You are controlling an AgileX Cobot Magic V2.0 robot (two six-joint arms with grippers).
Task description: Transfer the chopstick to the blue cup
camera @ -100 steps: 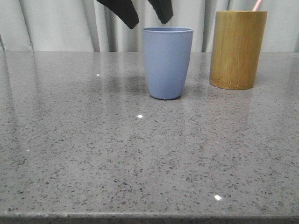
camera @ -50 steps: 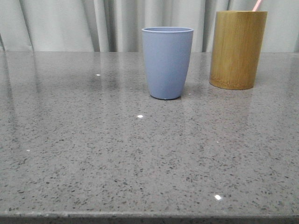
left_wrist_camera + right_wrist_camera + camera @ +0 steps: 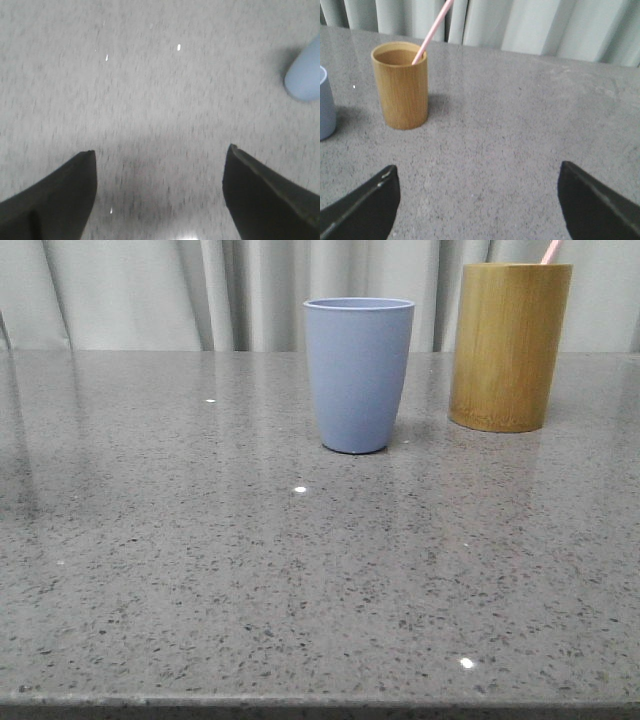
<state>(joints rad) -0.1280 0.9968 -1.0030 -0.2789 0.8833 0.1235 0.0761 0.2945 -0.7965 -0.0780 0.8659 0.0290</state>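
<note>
The blue cup (image 3: 358, 373) stands upright mid-table, and nothing shows above its rim. To its right stands a bamboo holder (image 3: 508, 345) with a pale pink chopstick (image 3: 549, 251) leaning out of its top. The right wrist view shows the holder (image 3: 401, 86), the chopstick (image 3: 433, 29) and the cup's edge (image 3: 325, 105). My right gripper (image 3: 479, 172) is open and empty over bare table, short of the holder. My left gripper (image 3: 159, 150) is open and empty above the table, with the cup's base (image 3: 305, 74) off to one side. Neither gripper shows in the front view.
The grey speckled table (image 3: 300, 570) runs to a front edge at the bottom of the front view. Pale curtains (image 3: 140, 290) hang behind the table.
A second ago two dark fingers hung above and left of the blue cup in the front view. They rose out of that view. The cup and holder have not moved.
</note>
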